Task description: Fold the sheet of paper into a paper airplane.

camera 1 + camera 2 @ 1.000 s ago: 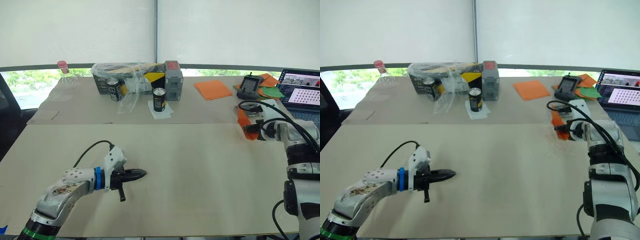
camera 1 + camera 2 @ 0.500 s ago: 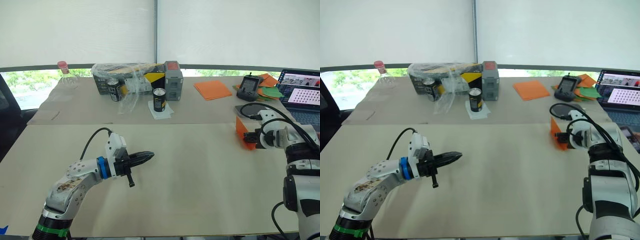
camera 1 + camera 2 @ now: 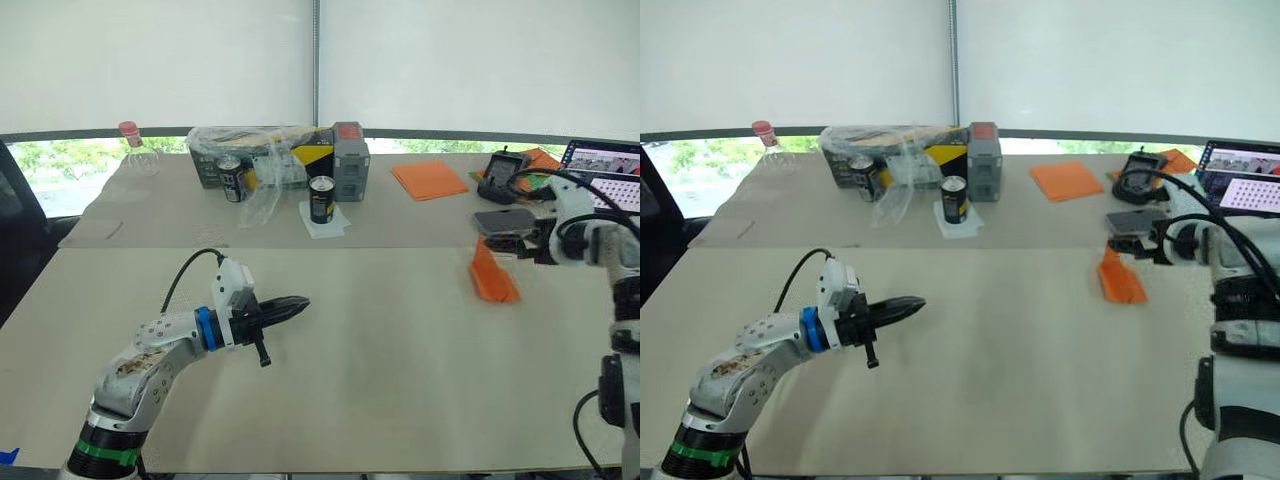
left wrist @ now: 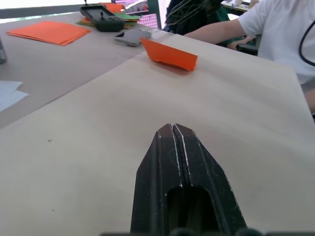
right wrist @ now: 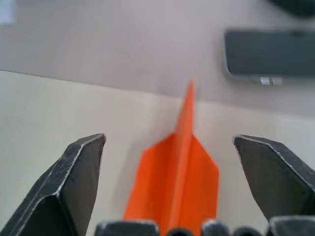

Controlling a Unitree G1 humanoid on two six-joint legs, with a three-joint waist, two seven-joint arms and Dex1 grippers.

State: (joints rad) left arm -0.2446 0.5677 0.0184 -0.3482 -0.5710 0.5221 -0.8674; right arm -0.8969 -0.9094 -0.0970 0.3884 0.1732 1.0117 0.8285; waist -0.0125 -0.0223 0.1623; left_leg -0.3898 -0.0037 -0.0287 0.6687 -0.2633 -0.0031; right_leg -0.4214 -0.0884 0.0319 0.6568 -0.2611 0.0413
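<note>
The sheet of paper now lies as a bright-orange paper airplane (image 3: pixel 492 278) flat on the right side of the table, nose pointing away from me. My right gripper (image 3: pixel 522 248) hovers just behind and above it, open, and the airplane (image 5: pixel 177 177) rests free on the table between its spread fingers (image 5: pixel 78 172). My left gripper (image 3: pixel 300 302) is shut and empty, held low over the table's left half and pointing right. From the left wrist the airplane (image 4: pixel 170 54) lies well beyond its closed fingertips (image 4: pixel 174 129).
A grey phone (image 3: pixel 503 220) lies beside the airplane. A stack of orange sheets (image 3: pixel 429 179), a black handheld device (image 3: pixel 500 168), an orange-and-green paper pile (image 3: pixel 540 170) and a laptop (image 3: pixel 600 180) are at the back right. Cans (image 3: pixel 321 198), boxes and a plastic bag stand at the back. A person (image 4: pixel 275 29) sits beyond the right edge.
My right gripper opened, let go of the airplane and drew back to the right; the airplane now lies flat on the table. The left arm rose and reached forward a little.
</note>
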